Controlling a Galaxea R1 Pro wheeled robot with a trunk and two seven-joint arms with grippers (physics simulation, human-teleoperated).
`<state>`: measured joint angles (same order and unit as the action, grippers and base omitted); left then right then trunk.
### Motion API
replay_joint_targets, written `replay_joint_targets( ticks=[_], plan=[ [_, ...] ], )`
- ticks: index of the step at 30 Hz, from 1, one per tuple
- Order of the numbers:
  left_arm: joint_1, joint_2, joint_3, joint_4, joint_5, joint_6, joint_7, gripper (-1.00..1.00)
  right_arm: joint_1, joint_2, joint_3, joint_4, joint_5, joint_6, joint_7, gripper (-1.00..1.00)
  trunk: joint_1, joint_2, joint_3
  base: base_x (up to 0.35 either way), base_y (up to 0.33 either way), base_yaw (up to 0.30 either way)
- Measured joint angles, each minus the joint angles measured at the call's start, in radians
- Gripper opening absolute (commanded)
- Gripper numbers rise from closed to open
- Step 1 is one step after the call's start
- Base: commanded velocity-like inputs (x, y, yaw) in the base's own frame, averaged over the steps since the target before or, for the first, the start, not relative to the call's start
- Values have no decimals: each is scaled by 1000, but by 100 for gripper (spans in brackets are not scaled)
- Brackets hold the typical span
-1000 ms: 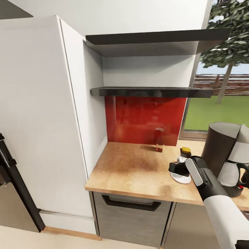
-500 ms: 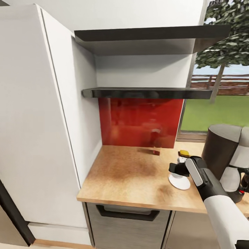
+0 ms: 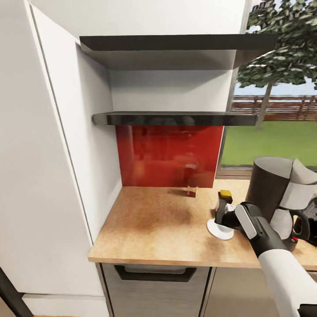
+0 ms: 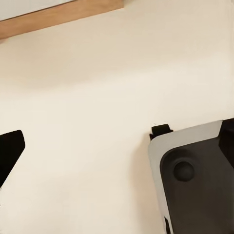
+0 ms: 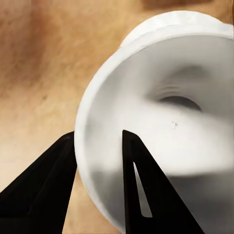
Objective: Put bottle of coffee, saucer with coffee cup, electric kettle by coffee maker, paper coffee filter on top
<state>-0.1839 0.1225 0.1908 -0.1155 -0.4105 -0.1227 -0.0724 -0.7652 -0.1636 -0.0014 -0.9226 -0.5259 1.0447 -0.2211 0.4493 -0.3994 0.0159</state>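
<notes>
Gripping cup [image 5: 161, 122] by its rim, right gripper [image 5: 100, 146] fingers pinching wall, one inside, one outside. Hanging over saucer [image 3: 220, 230] on wooden counter [image 3: 163, 229], just beside coffee maker [image 3: 275, 198] and yellow-capped bottle [image 3: 224, 199]. Showing pale floor [image 4: 97, 97] under left arm, left gripper open and empty.

**Three cameras, two sharing one patch of counter**

Head view: looking forward and down from above onto the counter [image 3: 167, 224], shelves [image 3: 174, 118] and coffee maker [image 3: 275, 193] beyond. Right wrist view: peering along the jaws, very close on the coffee cup [image 5: 161, 131] over the same wooden counter [image 5: 34, 73], also showing white in the head view [image 3: 225, 209]. Left wrist view: facing down at the pale floor [image 4: 97, 97].
</notes>
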Motion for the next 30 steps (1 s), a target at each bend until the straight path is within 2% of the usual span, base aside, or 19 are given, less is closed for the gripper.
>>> replay_joint_targets(
  ticks=[19, 30],
  plan=[
    [3, 0, 0, 0, 0, 0, 0, 100, 0, 1, 0, 52, -4, 0, 0, -100, 0, 0, 0, 90, 0, -4],
    [11, 0, 0, 0, 0, 0, 0, 100, 0, 1, 0, 93, -6, 0, 2, -100, 0, 0, 0, 12, 0, 0]
  ],
)
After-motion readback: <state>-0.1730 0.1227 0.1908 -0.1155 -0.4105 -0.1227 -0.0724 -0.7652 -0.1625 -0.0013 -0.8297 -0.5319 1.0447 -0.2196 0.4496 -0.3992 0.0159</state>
